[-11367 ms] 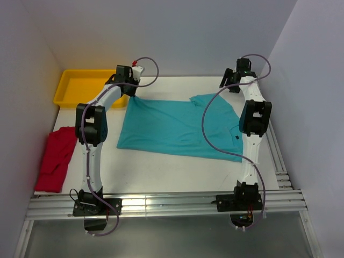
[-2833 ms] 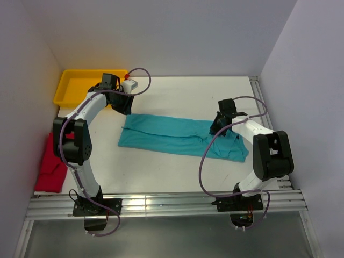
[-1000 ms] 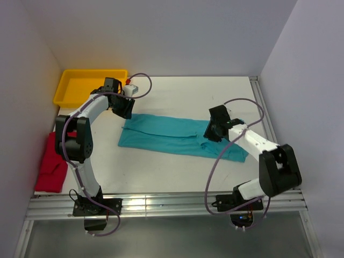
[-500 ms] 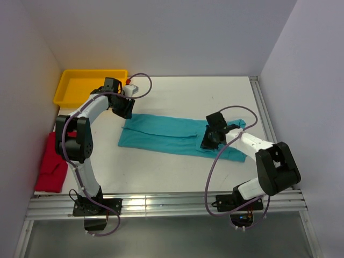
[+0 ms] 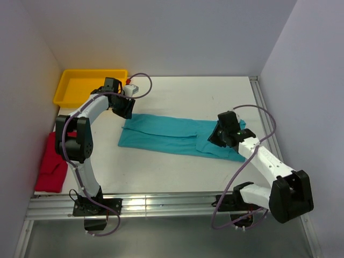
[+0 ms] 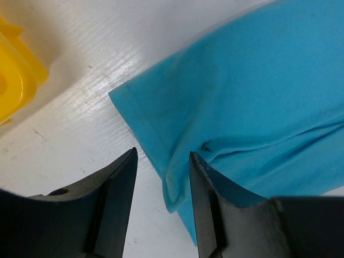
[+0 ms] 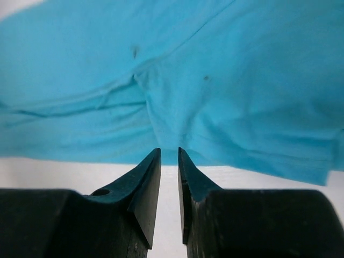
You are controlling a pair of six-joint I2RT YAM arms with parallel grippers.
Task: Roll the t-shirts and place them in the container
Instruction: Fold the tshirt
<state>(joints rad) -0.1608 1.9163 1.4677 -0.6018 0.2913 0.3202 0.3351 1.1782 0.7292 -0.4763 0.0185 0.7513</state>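
On the white worktop (image 5: 188,94) the teal t-shirt (image 5: 166,134) lies folded in a band across the middle, the red t-shirt (image 5: 52,161) at the left edge, while my left end effector (image 6: 161,156) hangs, jaws well parted, over the band's left corner and my right end effector (image 7: 169,151), jaws a slit apart, over its right part, both empty.

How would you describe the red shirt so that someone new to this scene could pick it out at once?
Start at the white table and go to its left edge. Nearer than the yellow tray in the far left corner lies the red shirt, folded in a flat oblong. It is the only red cloth; the teal shirt lies folded in a long band mid-table.
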